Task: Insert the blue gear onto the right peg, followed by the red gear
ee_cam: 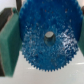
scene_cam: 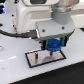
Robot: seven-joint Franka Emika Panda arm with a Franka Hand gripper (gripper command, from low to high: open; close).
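Note:
In the exterior view the blue gear hangs under my gripper, just above the grey black-bordered plate. In the wrist view the blue gear fills most of the picture, a wide toothed disc with a dark hub at its middle. My two fingers press on its opposite sides, so the gripper is shut on it. A thin dark pin stands on the plate, toward the exterior view's left of the gear. The other peg shows just below the blue gear, and the red gear is hidden or out of view.
The arm's large white body fills the upper half of the exterior view. A black cable runs in from the exterior view's left. The white table lies around the plate.

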